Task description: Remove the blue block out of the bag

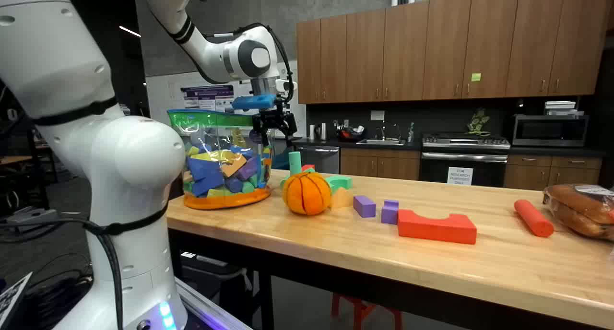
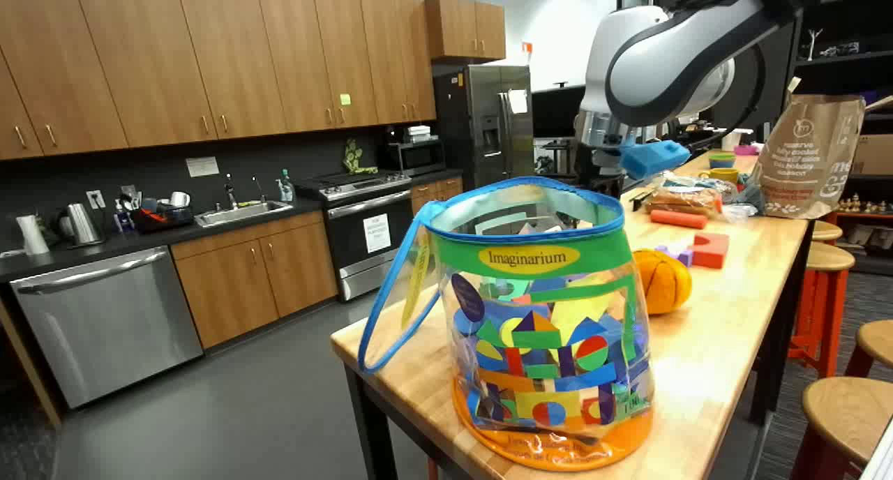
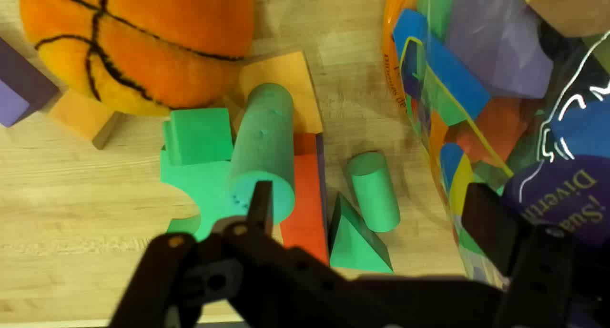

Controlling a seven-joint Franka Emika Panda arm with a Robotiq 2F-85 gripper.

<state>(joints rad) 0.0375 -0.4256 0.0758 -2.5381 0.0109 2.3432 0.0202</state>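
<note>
A long table with a pale wooden top [image 1: 345,236] is the largest thing here, and a white, many-jointed robot arm [image 1: 139,152] reaches over its end. Next comes the tall clear-plastic bag with a green band, blue-trimmed rim and orange base [image 2: 530,259], standing upright on the table. Its mouth gapes, and a clear, blue-edged flap [image 2: 416,281] hangs down at its side, so the way in looks ready.

The black 2-fingered gripper [image 3: 371,199] hangs just beside the rim, apparently outside the bag. Its jaws stand wide apart and nothing shows held between them; whether a finger touches the bag's wall cannot be told. The bright-blue piece [image 1: 254,102] at the wrist seems part of the rig, not the target.

The orange, black-lined plush ball [image 1: 307,195] and the red arch-shaped block [image 1: 436,228] sit on the table.

Smallest are the foam-like blue blocks [image 1: 204,176] seen through the bag's wall among other colours. The light-blue block meant cannot be singled out, but is most likely in there. Removal looks not yet begun: what is left is moving over the mouth, reaching down, grasping, lifting and setting the block outside
</note>
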